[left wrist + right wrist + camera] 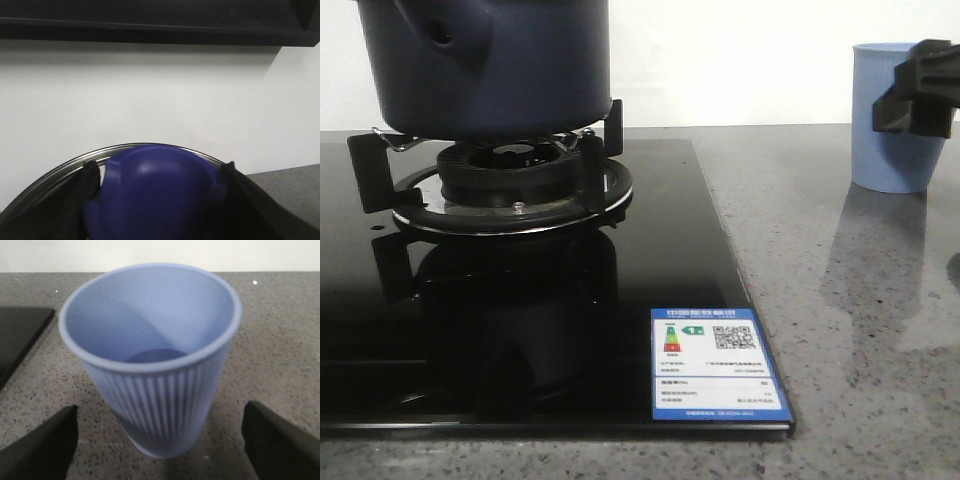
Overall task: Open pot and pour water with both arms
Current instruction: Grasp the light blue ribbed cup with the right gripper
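The pot (485,65) sits on the burner (510,180) at the table's far left; the left gripper (155,200) clasps a blue knob (150,195) on a metal-rimmed lid (60,172). Near the far right edge the right gripper (160,440) hangs level, fingers (42,442) spread wide either side of the pale blue cup (150,355), apart from it.

Pot (485,65) on burner (510,180), cup (898,115) right.
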Controlling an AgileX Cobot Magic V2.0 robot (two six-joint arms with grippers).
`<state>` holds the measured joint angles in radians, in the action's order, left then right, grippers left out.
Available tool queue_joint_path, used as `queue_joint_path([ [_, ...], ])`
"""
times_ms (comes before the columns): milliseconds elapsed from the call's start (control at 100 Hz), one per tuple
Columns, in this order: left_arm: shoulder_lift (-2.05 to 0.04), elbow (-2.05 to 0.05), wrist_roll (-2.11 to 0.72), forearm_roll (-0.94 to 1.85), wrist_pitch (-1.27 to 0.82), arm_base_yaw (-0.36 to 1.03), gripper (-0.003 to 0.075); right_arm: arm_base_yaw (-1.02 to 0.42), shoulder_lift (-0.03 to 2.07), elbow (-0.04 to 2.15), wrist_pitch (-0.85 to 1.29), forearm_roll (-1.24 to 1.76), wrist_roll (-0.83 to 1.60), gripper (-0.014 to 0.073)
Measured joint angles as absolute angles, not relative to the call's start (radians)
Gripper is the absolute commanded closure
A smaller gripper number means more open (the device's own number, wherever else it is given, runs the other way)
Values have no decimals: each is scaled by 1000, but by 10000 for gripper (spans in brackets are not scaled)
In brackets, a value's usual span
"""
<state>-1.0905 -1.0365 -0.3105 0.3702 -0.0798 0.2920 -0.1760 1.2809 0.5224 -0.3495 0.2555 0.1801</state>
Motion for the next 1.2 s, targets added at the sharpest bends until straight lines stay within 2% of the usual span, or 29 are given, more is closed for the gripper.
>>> queue_joint_path([
  [370,-1090,-1037,-311,370,-80,292,361,-193,1421,528,-561,252,173,13],
  [600,-1090,-1037,-311,370,-80,292,361,-193,1505,572,-583,252,173,15],
  [680,-1090,-1037,-311,370,-80,292,361,-193,1520,584,-588,252,173,66],
  [830,-1090,-1037,-311,370,-80,292,361,-193,1525,589,-590,252,173,246],
  [1200,-1090,-1037,-311,370,-80,292,361,-193,1482,590,-545,170,173,251],
])
